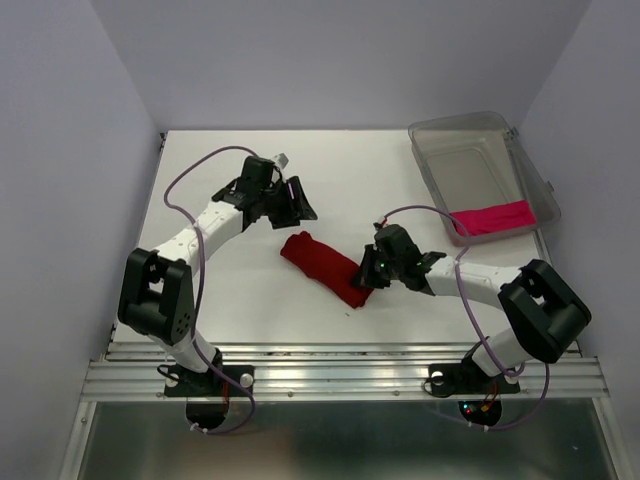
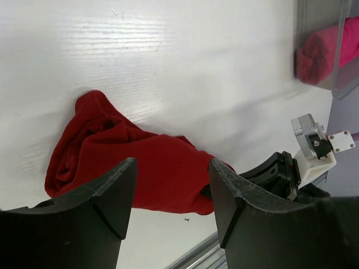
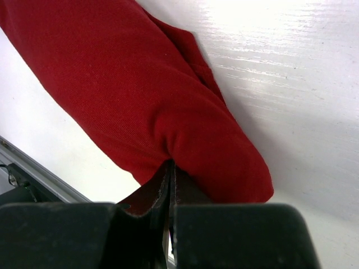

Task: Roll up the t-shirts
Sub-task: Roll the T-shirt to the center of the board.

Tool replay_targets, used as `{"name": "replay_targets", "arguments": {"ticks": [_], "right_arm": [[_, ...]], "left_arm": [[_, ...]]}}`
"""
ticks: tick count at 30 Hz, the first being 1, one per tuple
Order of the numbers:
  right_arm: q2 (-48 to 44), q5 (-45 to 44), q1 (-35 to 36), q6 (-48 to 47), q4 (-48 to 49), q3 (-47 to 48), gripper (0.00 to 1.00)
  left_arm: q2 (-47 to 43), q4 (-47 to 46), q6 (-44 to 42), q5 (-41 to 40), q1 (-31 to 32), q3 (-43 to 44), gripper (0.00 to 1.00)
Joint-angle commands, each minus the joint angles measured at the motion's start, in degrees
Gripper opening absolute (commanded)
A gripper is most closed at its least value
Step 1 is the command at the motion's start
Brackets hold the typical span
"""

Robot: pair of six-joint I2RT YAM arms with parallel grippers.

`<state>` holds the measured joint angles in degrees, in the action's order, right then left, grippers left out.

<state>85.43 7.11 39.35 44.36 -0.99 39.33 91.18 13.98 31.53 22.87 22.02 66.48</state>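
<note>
The crimson red t-shirt [image 1: 322,266] lies rolled into a thick tube in the middle of the table, running from upper left to lower right. My right gripper [image 1: 368,272] is at its lower right end, jaws pressed together on a fold of the red cloth [image 3: 140,95]; the cloth puckers at the right gripper [image 3: 171,165] tips. My left gripper [image 1: 295,200] hangs open above and behind the roll's upper left end, holding nothing. In the left wrist view the roll [image 2: 129,162] shows between the spread left gripper [image 2: 173,163] fingers. The pink t-shirt [image 1: 492,218] lies rolled inside the bin.
A clear plastic bin [image 1: 470,125] stands at the back right, with the pink roll [image 2: 320,56] at its near end. A metal rail [image 1: 340,370] runs along the table's near edge. Walls close in the left, right and back.
</note>
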Motion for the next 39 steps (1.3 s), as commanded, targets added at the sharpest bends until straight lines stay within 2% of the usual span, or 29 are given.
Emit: {"name": "replay_targets", "arguments": {"ticks": [1,10,16,21,22,29,36,39], "right_arm": [[2.55,-4.39,-0.33,-2.96,-5.33,-0.84,0.01],[3.25,-6.76,-0.33,-3.75,-5.86,-1.98,0.01],[4.4,-8.43,-1.64,-7.87,-6.04,-3.21,0.01],[2.38,-8.7,-2.7,-13.06,-6.48,-1.89,0.01],[2.11,-7.74,-2.7,-15.51,-6.56,-1.02,0.04],[-1.48,-8.87,-2.7,-22.99,-10.52,2.76,0.08],[-3.6,-7.64,-3.23,-21.34,-15.78,9.52,0.11],[-3.51,-5.27,-3.23,-17.3,-17.54,13.48,0.17]], "left_arm": [[0.84,-0.18,-0.77,-0.37,0.04,2.08,0.64],[9.36,-4.66,-0.77,-0.02,0.04,1.2,0.61],[12.62,-5.63,-1.21,0.59,0.21,-0.64,0.6],[8.15,-7.03,-0.33,0.24,0.22,-7.75,0.6],[7.18,-7.21,0.02,0.33,0.3,-8.81,0.59],[-3.79,-7.48,2.13,2.7,0.83,-18.57,0.59],[-11.63,1.75,0.73,-4.66,0.83,-12.79,0.6],[-15.14,4.82,0.64,-8.27,0.74,-12.16,0.6]]}}
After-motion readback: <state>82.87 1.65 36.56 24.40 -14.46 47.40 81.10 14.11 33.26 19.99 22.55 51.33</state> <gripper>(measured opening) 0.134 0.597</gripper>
